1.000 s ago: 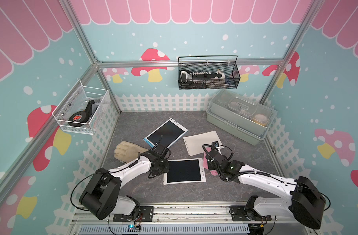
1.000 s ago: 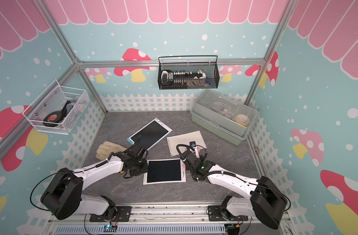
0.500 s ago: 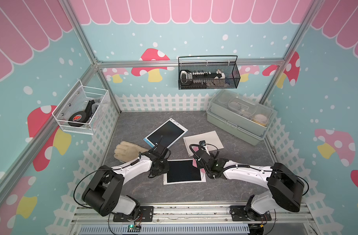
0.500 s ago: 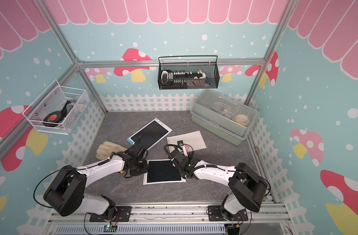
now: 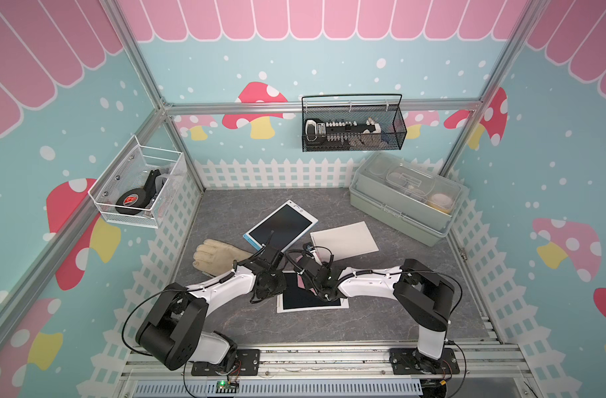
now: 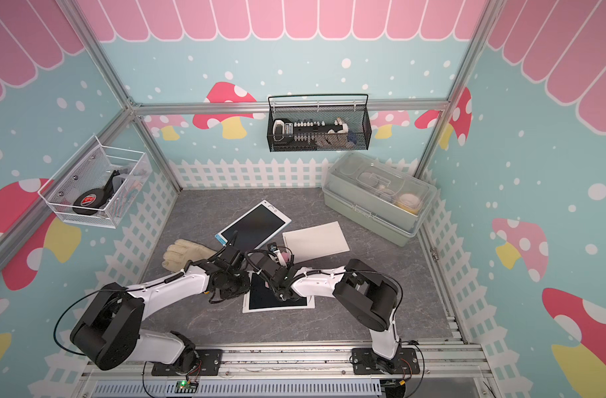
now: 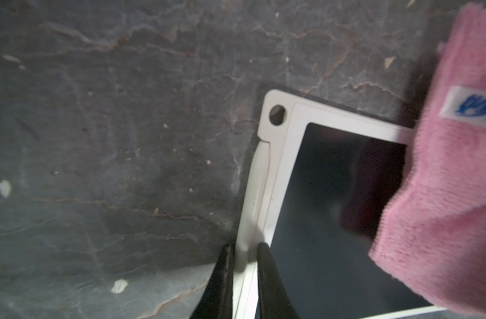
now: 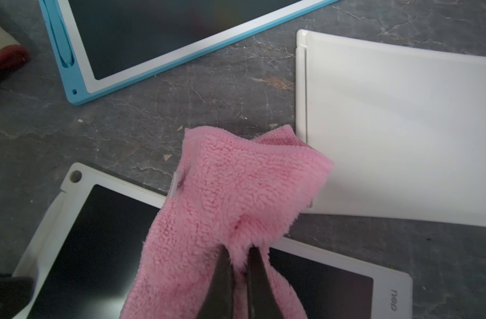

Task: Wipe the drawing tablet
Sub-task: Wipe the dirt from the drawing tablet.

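Two grippers are at the white-framed drawing tablet (image 5: 311,302), which lies flat and screen-up on the grey table (image 5: 380,320); every position below is given relative to this tablet.

1. Left gripper (image 7: 245,265): positioned at the tablet's short edge on the robot's left side, the edge that ends in a corner hole (image 7: 276,114). The jaws stand narrow with the tablet's white side rail between them, and both fingers (image 7: 266,276) are against it.
2. Right gripper (image 8: 240,265): positioned above the tablet's screen. The jaws are pinched together on a fold of the pink cloth (image 8: 236,193).
3. Pink cloth: draped across the tablet's far long edge, covering part of the dark screen and the frame beside the holed corner. In the right wrist view its free end overlaps a corner of the white panel (image 8: 402,132); whether the two touch cannot be determined.
4. White panel: lies just beyond the tablet's far edge.
5. Blue-framed tablet (image 5: 281,225): lies beyond the same far edge, apart from it, at an angle.
6. Glove (image 5: 216,256): lies beyond the tablet's left edge, well apart.
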